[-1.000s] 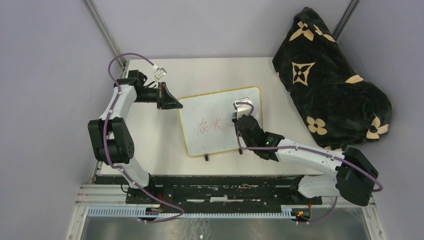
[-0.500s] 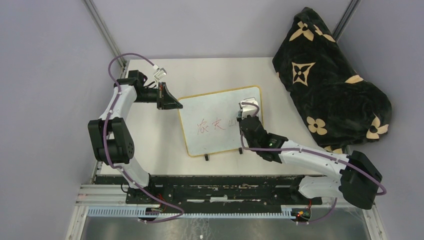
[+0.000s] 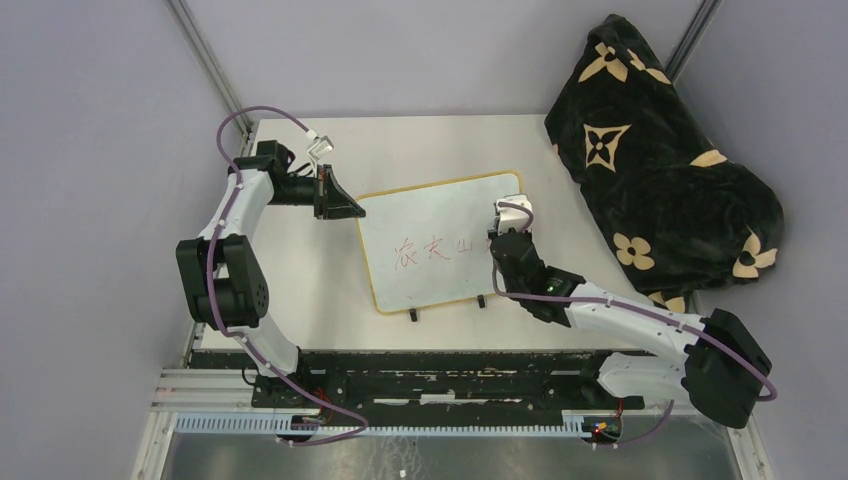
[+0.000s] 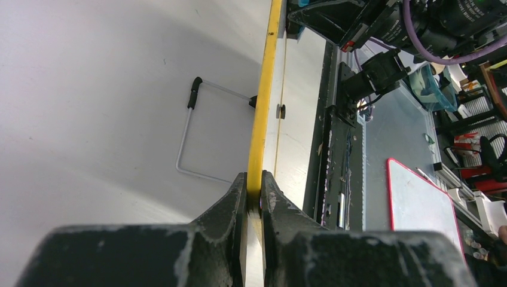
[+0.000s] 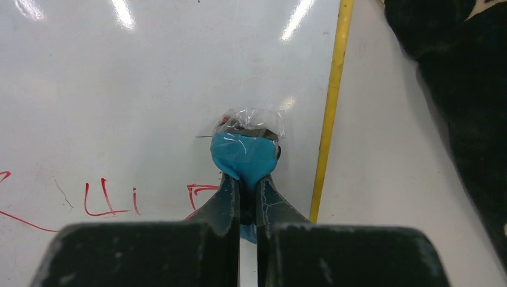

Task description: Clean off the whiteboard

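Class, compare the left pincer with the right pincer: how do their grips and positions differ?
The left pincer clamps the whiteboard by its yellow frame; the right pincer clamps a blue eraser. The left sits at the board's corner; the right is over its face, beside red writing. Both are shut.

Left fingers (image 4: 222, 218) tight on the yellow edge of the whiteboard (image 4: 261, 119).

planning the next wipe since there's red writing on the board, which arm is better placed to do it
Right. The right gripper is shut on the blue eraser, which sits on the whiteboard just beside the red writing. The left gripper is clamped on the board's yellow frame, apparently steadying it.
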